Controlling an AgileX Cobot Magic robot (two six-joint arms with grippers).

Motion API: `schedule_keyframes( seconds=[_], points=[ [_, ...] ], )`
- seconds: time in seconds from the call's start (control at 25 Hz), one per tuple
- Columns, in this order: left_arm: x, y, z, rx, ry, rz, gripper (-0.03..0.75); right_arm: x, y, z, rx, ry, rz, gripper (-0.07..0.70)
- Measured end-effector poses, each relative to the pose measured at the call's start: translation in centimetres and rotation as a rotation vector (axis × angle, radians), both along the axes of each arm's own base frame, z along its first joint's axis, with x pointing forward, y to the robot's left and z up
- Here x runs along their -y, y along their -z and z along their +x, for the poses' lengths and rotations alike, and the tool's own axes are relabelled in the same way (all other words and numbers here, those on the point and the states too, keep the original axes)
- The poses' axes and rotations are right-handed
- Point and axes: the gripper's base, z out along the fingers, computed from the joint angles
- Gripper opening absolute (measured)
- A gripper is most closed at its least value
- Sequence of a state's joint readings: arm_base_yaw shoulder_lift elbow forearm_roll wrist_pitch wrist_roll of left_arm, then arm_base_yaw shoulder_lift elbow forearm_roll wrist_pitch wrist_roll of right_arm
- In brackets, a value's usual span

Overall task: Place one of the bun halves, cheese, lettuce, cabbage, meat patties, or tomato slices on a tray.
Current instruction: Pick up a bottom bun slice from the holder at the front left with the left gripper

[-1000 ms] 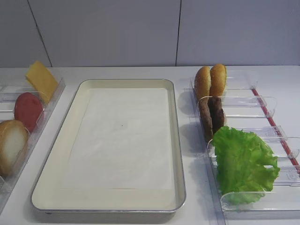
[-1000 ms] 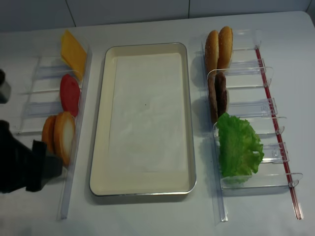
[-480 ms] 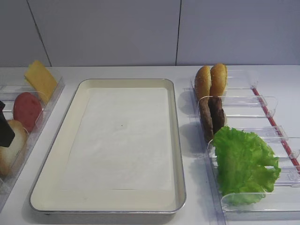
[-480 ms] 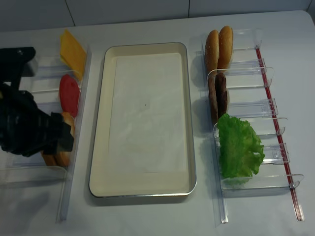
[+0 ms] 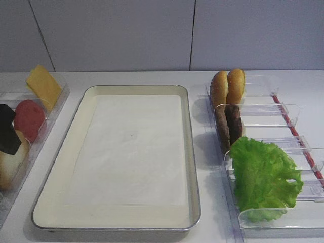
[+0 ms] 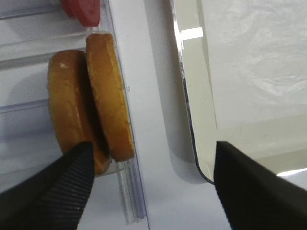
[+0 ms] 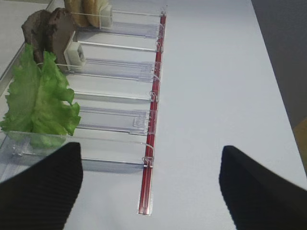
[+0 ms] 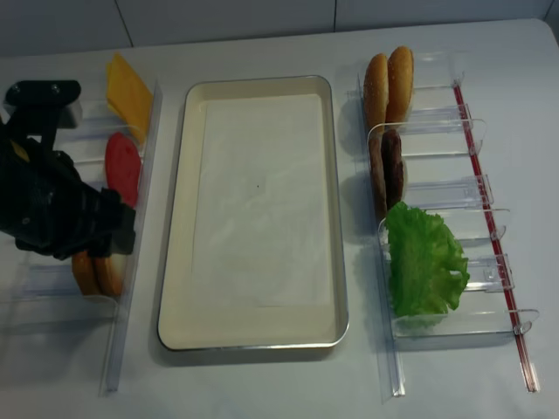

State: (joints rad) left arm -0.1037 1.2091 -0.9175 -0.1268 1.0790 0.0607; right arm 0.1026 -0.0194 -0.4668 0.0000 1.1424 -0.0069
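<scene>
The cream tray with its white liner lies in the middle, with no food on it. In the left rack stand the cheese, a tomato slice and two bun halves on edge. My left gripper hangs open just above them, one finger at the buns' near end, the other finger short of the tray. Nothing is between its jaws. Two more bun halves, the meat patties and the lettuce stand in the right rack. My right gripper is open and empty over the table beside the lettuce. No cabbage shows.
Clear plastic racks flank the tray, the left rack and the right rack, which has a red strip along its outer side. My left arm covers part of the left rack. A grey wall stands behind the table.
My left arm has moved from the table's near left corner away over the left rack and now hangs above the two bun halves. Its jaws narrowed slightly. All the food stays in place.
</scene>
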Motion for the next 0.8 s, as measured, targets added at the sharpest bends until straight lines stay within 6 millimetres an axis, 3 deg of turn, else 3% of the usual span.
schedule_keyframes(
  seconds=[0.2,0.44,0.64,0.8],
  points=[
    [-0.1,-0.4,-0.5,-0.063,0.012,0.012,0.481,0.0,0.0,0.0,0.0,0.0,0.0,0.596],
    [-0.3,-3.0,-1.0,-0.01,0.009,0.025,0.453,0.0,0.0,0.0,0.0,0.0,0.0,0.596],
    [-0.7,-5.8,-4.3,0.133,-0.004,0.014,0.45,0.0,0.0,0.0,0.0,0.0,0.0,0.595],
    [-1.4,-7.3,-8.7,0.266,-0.02,0.021,0.449,0.0,0.0,0.0,0.0,0.0,0.0,0.578]
  ],
)
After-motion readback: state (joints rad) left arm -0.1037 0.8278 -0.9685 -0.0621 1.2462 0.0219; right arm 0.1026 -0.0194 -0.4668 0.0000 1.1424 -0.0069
